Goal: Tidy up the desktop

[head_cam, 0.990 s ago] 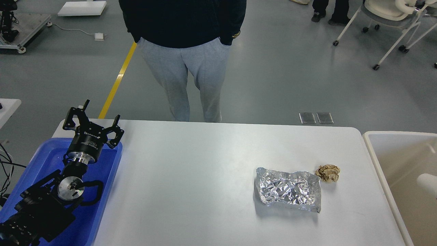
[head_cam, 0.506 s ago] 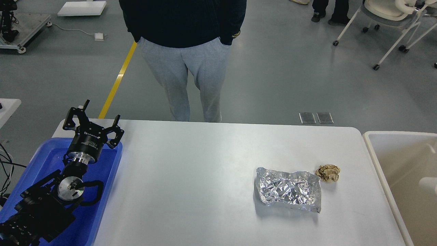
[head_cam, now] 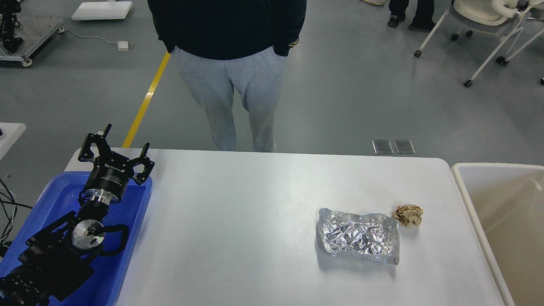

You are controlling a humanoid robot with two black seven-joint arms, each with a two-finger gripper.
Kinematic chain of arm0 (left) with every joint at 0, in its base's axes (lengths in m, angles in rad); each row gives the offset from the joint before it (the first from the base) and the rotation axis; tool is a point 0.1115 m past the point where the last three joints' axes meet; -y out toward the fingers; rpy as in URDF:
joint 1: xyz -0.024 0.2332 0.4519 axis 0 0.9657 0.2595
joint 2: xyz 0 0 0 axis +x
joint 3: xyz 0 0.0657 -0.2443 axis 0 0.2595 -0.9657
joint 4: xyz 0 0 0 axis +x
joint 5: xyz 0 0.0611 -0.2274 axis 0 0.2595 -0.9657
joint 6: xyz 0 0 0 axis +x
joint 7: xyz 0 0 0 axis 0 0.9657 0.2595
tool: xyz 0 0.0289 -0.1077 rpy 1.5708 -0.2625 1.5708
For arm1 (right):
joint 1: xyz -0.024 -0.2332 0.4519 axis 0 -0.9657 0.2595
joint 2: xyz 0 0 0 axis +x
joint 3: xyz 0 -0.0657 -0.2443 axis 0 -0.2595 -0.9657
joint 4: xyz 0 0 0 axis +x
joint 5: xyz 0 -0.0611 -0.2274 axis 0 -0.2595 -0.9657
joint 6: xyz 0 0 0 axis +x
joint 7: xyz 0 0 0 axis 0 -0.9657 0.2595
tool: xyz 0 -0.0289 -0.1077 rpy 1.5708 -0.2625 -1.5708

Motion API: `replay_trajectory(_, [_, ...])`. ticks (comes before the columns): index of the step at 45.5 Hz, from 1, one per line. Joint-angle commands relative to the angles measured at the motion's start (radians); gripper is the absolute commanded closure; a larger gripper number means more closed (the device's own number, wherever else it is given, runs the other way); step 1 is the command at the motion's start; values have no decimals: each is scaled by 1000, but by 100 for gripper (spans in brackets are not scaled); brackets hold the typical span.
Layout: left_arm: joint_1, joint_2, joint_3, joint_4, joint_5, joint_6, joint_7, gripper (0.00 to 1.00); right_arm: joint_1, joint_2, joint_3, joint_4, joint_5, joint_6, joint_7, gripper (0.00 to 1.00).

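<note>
One desktop (head_cam: 238, 221), long axis left–right, stretching rightward from left gripper (head_cam: 115, 149); fingers spread, nothing held, above blue tray (head_cam: 135, 229).

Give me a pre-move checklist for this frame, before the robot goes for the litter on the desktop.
1. Left gripper empty, fingers spread: ok.
2. Right gripper in view: not ok, only the left arm shows.
3. Foil bag lying free on the desktop, nothing on top: ok.
4. Crumpled brown paper ball sits beside the bag's far right corner; whether they touch: cannot tell.
5. Off-white bin at the desktop's right edge, open: ok.
6. Person standing at the far edge, hands off the desktop: ok.
</note>
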Motion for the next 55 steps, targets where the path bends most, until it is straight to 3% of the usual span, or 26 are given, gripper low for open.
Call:
replay_trajectory(1, [0,-1,0,0,0,0,0,0,25,2,8,2,-4,10,1,1])
replay_trajectory(10, [-1,0,0,0,0,0,0,0,35,-2,-5,3,-5,20,1,1])
replay_trajectory(16, [0,0,0,0,0,0,0,0,45,-48,34,12,4,84,6,1])
replay_trajectory(29, [0,0,0,0,0,0,0,0,102,-168,345,314,-1,95,14,1])
replay_trajectory(31, [0,0,0,0,0,0,0,0,98,-186,408,356,-2,99,36,1])
replay_trajectory(35, [0,-1,0,0,0,0,0,0,79,-203,541,462,-7,109,154,1])
replay_trajectory(38, [-1,0,0,0,0,0,0,0,65,-208,586,496,-7,109,202,1])
replay_trajectory(47, [-1,0,0,0,0,0,0,0,42,-200,629,664,-19,112,214,1])
replay_trajectory(55, [0,0,0,0,0,0,0,0,-14,-131,756,798,-172,113,214,1])
